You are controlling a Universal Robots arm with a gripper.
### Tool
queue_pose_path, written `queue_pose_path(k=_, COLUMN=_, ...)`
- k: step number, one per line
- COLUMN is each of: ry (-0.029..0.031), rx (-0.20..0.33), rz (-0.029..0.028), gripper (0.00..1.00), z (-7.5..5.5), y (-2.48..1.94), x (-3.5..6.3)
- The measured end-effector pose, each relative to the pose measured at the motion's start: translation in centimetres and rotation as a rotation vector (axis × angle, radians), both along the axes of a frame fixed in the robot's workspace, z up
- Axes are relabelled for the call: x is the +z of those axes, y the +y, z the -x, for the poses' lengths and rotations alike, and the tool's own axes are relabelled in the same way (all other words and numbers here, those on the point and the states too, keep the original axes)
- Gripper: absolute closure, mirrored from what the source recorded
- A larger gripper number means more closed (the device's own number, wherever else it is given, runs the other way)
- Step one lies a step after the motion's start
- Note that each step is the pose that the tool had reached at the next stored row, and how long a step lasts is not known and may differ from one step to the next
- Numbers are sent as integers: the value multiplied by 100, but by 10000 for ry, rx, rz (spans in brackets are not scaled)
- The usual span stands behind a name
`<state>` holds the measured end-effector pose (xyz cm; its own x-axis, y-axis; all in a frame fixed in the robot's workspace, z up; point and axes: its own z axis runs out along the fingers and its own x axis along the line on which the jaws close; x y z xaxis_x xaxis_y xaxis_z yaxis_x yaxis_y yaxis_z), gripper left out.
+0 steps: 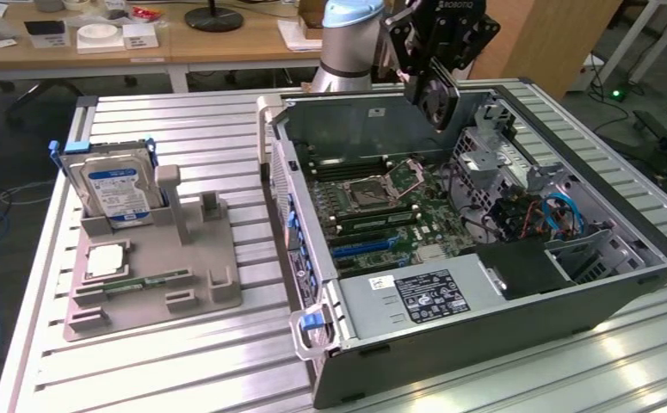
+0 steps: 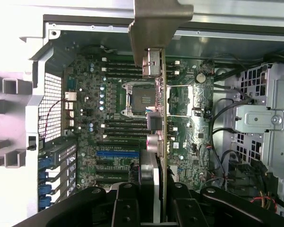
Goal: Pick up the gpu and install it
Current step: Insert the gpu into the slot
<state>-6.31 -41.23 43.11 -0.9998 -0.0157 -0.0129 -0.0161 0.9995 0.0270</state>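
The graphics card point(image 1: 435, 99) hangs on edge in the air, clear of the board, over the far end of the open computer case point(image 1: 483, 284), at about 12 o'clock of the case's opening in the exterior view. The tool point(image 1: 436, 34) is clamped on it from above. In the wrist view its black fingers point(image 2: 128, 208) press on either side of the card point(image 2: 155, 123), which is seen edge-on with its metal bracket pointing away from the tool point(image 2: 154, 203). Below the card lies the green motherboard point(image 1: 379, 206), with the processor socket point(image 2: 135, 99) beside the card's line and a blue slot point(image 2: 116, 153) near the tool end. In the exterior view a grey power supply point(image 1: 425, 297) with a black label sits at 6 o'clock in the case, and blue cables point(image 1: 563, 211) at 3 o'clock. The case rests on a slatted metal bench point(image 1: 172, 370). Well apart, at 9 o'clock from the case, a hard drive point(image 1: 109, 185) with a blue label stands upright in a grey holder point(image 1: 184, 284). The robot arm point(image 1: 350, 43) rises at 12 o'clock behind the case.
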Motion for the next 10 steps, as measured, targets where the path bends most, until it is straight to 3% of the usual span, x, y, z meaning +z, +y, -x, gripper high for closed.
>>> queue_pose_path(k=10, ry=-1, rx=687, rz=-37, gripper=72, z=-3, y=-4, x=0)
